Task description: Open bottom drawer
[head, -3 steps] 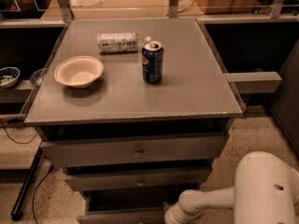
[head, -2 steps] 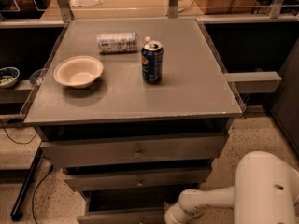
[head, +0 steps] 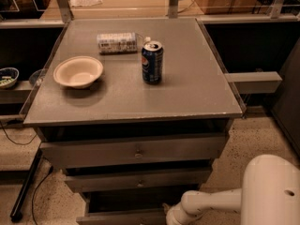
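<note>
The grey cabinet has three drawer fronts stacked under its top. The bottom drawer (head: 123, 218) sits at the lower edge of the camera view. Its front stands forward of the other two, and a dark gap shows behind it. My white arm reaches in from the lower right. Its gripper (head: 170, 216) is at the right part of that drawer's front, largely cut off by the frame's edge. The drawer's knob is hidden.
On the cabinet top (head: 197, 93) stand a blue soda can (head: 152, 62), a white bowl (head: 78, 71) and a lying packet (head: 117, 42). The top drawer (head: 136, 151) and middle drawer (head: 138, 181) are closed. A black pole (head: 26, 191) leans at the left, and a shelf (head: 253, 82) juts out at the right.
</note>
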